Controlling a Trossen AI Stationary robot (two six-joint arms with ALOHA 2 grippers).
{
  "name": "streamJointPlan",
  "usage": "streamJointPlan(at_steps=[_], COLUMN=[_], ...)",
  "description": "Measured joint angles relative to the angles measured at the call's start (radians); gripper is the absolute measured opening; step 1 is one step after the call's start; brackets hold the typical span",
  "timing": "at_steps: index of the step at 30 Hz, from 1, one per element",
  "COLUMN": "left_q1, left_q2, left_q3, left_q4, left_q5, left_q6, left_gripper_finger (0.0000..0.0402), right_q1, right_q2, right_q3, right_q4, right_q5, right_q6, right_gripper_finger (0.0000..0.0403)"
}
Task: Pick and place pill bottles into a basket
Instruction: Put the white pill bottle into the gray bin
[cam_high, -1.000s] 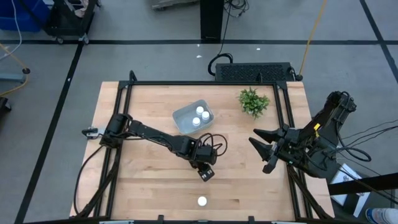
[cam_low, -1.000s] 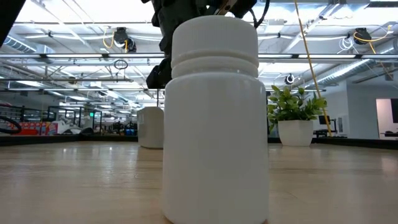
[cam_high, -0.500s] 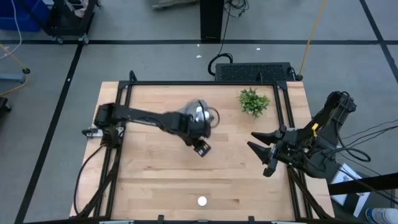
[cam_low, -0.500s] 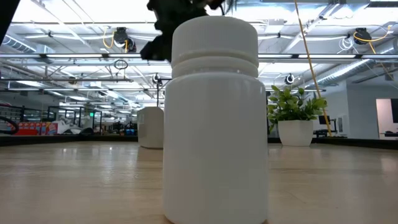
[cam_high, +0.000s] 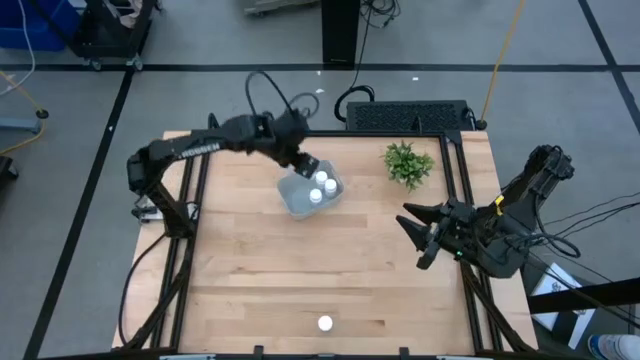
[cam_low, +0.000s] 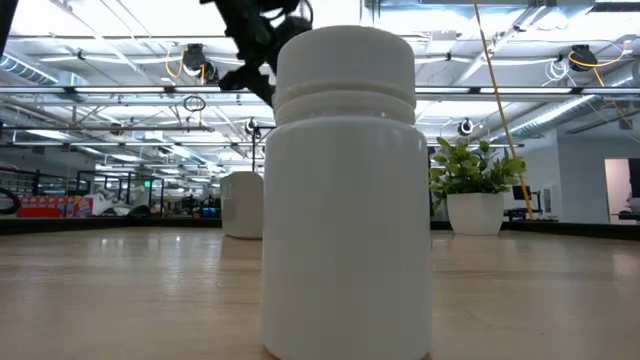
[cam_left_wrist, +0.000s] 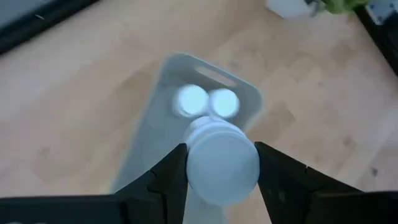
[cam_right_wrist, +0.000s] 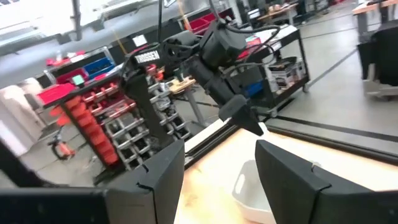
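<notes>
- Nearest the low camera, one pill bottle (cam_low: 345, 190) stands upright on the table (cam_high: 250, 280) by its front edge, alone and well apart from both arms; from above it shows as a white dot.
- The right gripper (cam_high: 415, 232) waits at the right side of the table, short of the plant (cam_high: 408, 163). Its jaws stand apart with nothing between them, and they point across the table toward the basket (cam_high: 292, 196).
- The relation that matters is at the far middle of the table: the left gripper (cam_left_wrist: 214, 177) hangs directly over the basket, jaws pointing down, pinching a held bottle (cam_left_wrist: 222, 163) by its sides.
- That bottle's long axis runs at a slant toward the basket floor, so it hangs tilted. It sits above the open part of the basket, just beside three bottles (cam_high: 319, 187) already standing inside near one end.
- In the left wrist view two of those resting bottles appear as pale discs side by side, past the cap of the held one; the remaining length of the basket looks free.
- The left arm reaches in from the far-left corner of the table, elbow high, forearm angled down to the basket; in the low view it shows only as a dark shape up behind the near bottle.
- My judgement: the coming move is a short lowering and release. The risk is knocking the three neighbours, so the drop should favour the free side.
- The left arm is plainly the nearer one to the basket; the lone bottle at the front edge is left for a later trip.
</notes>
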Motion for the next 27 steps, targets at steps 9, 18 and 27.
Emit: streamJointPlan(at_steps=[9,18,27], left_q1=[0.106,0.032,-0.013], left_q2=[0.089,0.141,0.245], left_q3=[0.000,0.000,0.000], left_q4=[-0.048,-0.028,-0.012], left_q5=[0.029,-0.007,-0.007], left_q6=[0.184,0.238,0.237], left_gripper_finger=[0.0180,0.0166,0.0185], right_q1=[-0.074,-0.103,-0.103], right_q2=[-0.005,-0.005,-0.005], right_q3=[-0.062,-0.073,-0.073], right_q4=[-0.001,0.000,0.009], right_q5=[-0.003,-0.004,-0.005], right_q6=[0.106,0.133,0.139], right_gripper_finger=[0.0192,0.0192,0.0192])
